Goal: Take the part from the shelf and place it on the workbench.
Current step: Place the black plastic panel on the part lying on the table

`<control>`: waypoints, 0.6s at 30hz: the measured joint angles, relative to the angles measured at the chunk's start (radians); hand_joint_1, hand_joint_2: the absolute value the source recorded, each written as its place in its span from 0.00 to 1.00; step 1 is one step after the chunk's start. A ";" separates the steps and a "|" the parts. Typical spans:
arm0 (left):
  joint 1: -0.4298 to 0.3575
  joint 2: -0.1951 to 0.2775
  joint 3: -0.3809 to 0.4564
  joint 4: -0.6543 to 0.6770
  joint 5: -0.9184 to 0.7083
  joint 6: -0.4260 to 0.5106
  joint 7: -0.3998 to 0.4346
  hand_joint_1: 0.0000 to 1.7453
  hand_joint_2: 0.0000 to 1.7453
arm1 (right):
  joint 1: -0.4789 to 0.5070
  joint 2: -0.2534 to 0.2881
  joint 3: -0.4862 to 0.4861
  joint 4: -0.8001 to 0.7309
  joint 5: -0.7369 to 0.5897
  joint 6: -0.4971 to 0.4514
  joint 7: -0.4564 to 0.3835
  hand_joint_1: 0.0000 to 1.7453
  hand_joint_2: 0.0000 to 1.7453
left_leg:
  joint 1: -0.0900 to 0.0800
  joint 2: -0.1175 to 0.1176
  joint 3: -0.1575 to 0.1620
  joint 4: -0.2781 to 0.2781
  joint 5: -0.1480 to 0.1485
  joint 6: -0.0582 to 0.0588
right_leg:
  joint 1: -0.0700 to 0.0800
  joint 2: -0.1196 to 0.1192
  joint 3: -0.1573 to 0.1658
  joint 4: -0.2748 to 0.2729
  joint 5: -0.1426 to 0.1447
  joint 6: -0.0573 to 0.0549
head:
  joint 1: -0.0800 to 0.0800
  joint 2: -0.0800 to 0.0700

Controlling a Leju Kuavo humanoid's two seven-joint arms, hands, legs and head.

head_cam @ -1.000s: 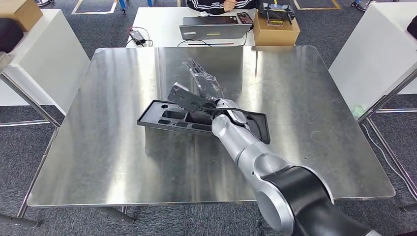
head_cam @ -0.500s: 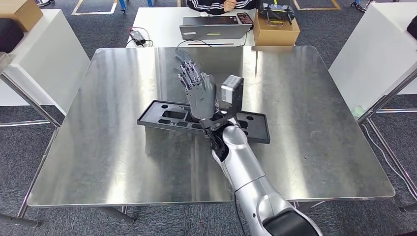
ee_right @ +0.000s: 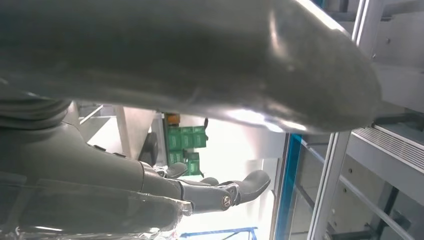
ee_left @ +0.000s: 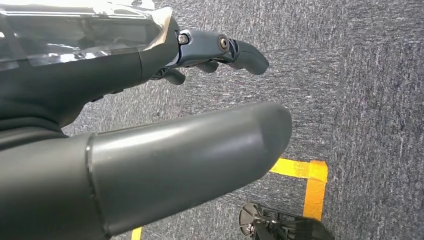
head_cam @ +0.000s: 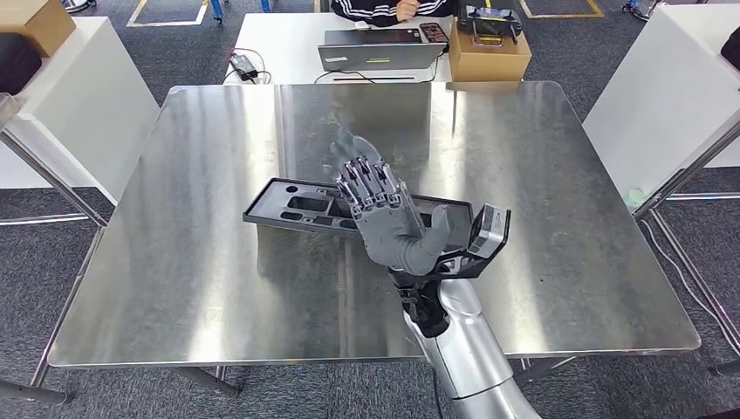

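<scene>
The long black moulded part [head_cam: 292,205] lies flat on the steel workbench [head_cam: 541,175], near its middle. My right hand [head_cam: 384,218] hangs raised above the part's right half, fingers spread and holding nothing; it hides the part's middle. In the right wrist view the same right hand [ee_right: 200,192] shows straight fingers with nothing in them. My left hand [ee_left: 220,50] hangs over grey carpet, its fingers loosely extended and holding nothing.
Beyond the workbench stands a white table with a laptop [head_cam: 380,51], a cardboard box [head_cam: 489,48] and a seated person [head_cam: 384,7]. White tables flank both sides; another box [head_cam: 35,22] sits far left. Yellow floor tape [ee_left: 305,175] marks the carpet.
My right hand has come off the part, risen and drawn back toward me with its fingers spread. The part stays on the workbench.
</scene>
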 joint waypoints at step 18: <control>0.001 -0.001 0.012 0.000 0.018 0.000 -0.015 0.00 0.00 | 0.104 -0.088 -0.012 -0.141 0.106 -0.078 -0.080 0.00 0.00 | 0.000 0.000 0.001 0.000 0.000 0.000 | 0.000 0.000 0.000 0.000 0.000 0.000 | 0.000 0.000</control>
